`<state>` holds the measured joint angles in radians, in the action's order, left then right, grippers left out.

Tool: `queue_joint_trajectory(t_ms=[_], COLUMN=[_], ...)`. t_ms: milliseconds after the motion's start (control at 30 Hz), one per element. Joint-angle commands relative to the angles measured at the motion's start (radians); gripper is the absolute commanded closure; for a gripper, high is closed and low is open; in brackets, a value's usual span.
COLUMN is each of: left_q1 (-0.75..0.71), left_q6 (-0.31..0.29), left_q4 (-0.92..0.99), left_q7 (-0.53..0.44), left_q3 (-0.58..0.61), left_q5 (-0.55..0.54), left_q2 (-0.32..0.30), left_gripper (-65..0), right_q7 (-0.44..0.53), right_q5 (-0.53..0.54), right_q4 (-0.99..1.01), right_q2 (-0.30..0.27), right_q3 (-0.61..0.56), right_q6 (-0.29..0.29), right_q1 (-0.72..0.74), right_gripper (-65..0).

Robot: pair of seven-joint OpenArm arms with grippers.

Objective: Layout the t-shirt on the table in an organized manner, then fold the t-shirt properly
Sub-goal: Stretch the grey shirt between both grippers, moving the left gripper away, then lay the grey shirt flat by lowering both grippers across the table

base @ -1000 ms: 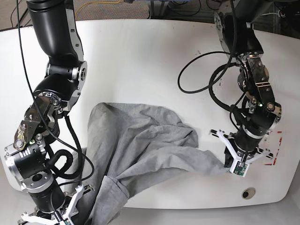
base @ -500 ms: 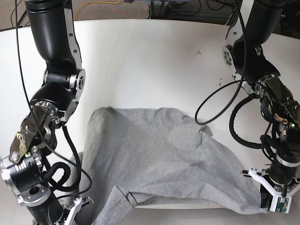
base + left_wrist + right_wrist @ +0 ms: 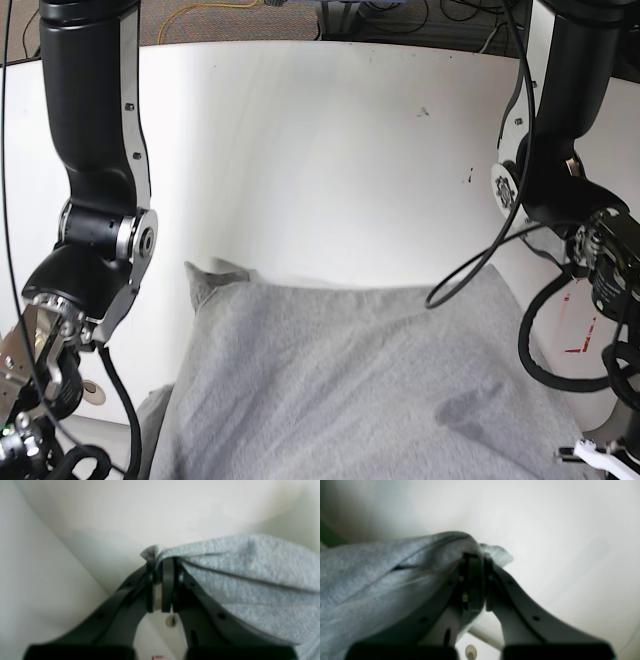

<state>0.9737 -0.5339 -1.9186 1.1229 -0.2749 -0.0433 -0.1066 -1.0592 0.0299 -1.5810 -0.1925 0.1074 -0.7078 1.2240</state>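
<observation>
The grey t-shirt (image 3: 350,390) hangs stretched wide between my two arms over the near part of the white table (image 3: 330,150). A small fold sticks up at its far left corner. In the left wrist view my left gripper (image 3: 161,566) is shut on a bunched edge of the t-shirt (image 3: 250,585), held above the table (image 3: 175,510). In the right wrist view my right gripper (image 3: 476,561) is shut on another bunched edge of the t-shirt (image 3: 382,585). Both grippers sit below the bottom edge of the base view.
The right arm (image 3: 95,200) stands at the left and the left arm (image 3: 560,170) at the right, with a black cable loop (image 3: 480,260) hanging by it. A grommet hole (image 3: 93,393) lies near left, red marks (image 3: 580,340) near right, and dark specks (image 3: 425,111) farther back.
Both arms have drawn toward the near edge and apart. The crumpled shirt is now pulled wide and flat between them. The grippers have dropped out of the base view.
</observation>
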Motion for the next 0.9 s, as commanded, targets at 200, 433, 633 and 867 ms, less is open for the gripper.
queue_joint_trajectory(t_ms=[200,433,633,867], left_q1=[0.313,0.417,0.380,0.207], left_q6=[0.002,0.001,-0.001,-0.041], left_q4=[0.101,0.184,0.176,0.107], left_q7=[-0.013,-0.010,-0.008,-0.008], left_q3=[0.004,0.004,0.003,-0.002], left_q5=[-0.011,-0.014,-0.014,-0.016], left_q2=[-0.008,-0.008,-0.006,-0.006], left_gripper=[-1.0,-1.0,-1.0,-1.0], right_q7=[0.029,0.024,-0.052,-0.105], right_q5=[0.008,0.008,0.008,0.008], right_q4=[0.169,0.205,0.201,0.026], right_q2=[-0.026,-0.032,-0.057,-0.095], right_q3=[-0.001,-0.001,0.010,0.030], right_q6=[0.010,0.010,0.010,0.010], right_q1=[0.296,0.335,0.308,0.079], right_gripper=[0.0,0.0,0.0,0.0])
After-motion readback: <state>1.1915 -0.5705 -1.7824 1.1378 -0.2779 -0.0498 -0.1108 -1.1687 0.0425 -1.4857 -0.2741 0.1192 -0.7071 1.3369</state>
